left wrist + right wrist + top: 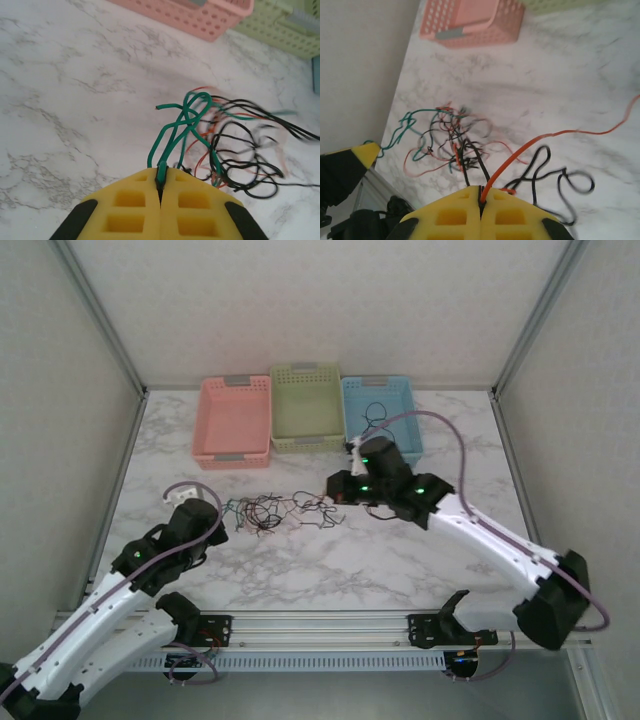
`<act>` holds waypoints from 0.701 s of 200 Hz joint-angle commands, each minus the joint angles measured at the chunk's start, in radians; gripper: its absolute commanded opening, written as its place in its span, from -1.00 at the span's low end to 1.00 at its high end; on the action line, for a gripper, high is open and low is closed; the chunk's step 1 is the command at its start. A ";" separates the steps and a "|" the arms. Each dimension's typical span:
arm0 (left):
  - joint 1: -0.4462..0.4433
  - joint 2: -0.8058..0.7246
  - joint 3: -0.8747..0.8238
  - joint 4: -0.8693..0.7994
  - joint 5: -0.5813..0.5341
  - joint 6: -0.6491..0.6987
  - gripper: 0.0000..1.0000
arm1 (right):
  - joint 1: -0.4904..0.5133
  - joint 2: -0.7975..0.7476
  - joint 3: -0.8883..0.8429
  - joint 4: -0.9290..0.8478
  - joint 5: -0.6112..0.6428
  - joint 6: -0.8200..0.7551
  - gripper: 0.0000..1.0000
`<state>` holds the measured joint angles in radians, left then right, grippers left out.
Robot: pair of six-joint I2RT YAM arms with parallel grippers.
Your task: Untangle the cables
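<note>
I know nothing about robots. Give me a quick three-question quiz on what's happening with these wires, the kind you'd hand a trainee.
1. True or false: the left gripper is shut on a green cable.
2. Which colour of cable runs out from between the closed fingers of the right gripper? A green; B red-orange; C blue.
3. How many baskets stand in the back row, and what colours are they?

Key:
1. True.
2. B, the red-orange cable.
3. Three: pink basket, green basket, blue basket.
</note>
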<state>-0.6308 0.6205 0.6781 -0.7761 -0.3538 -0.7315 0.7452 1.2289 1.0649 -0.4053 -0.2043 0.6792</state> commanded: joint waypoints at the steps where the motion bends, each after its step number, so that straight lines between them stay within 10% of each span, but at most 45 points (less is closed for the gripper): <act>1: 0.011 -0.048 0.029 -0.065 -0.105 -0.041 -1.00 | -0.117 -0.084 -0.089 -0.046 -0.050 -0.073 -1.00; 140: 0.013 -0.102 0.039 -0.107 -0.171 -0.065 -1.00 | -0.665 -0.048 -0.420 -0.076 0.154 -0.079 -1.00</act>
<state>-0.6312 0.5350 0.6865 -0.8211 -0.4248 -0.7643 0.1425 1.1473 0.6811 -0.4633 -0.1833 0.6369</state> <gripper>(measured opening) 0.054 0.056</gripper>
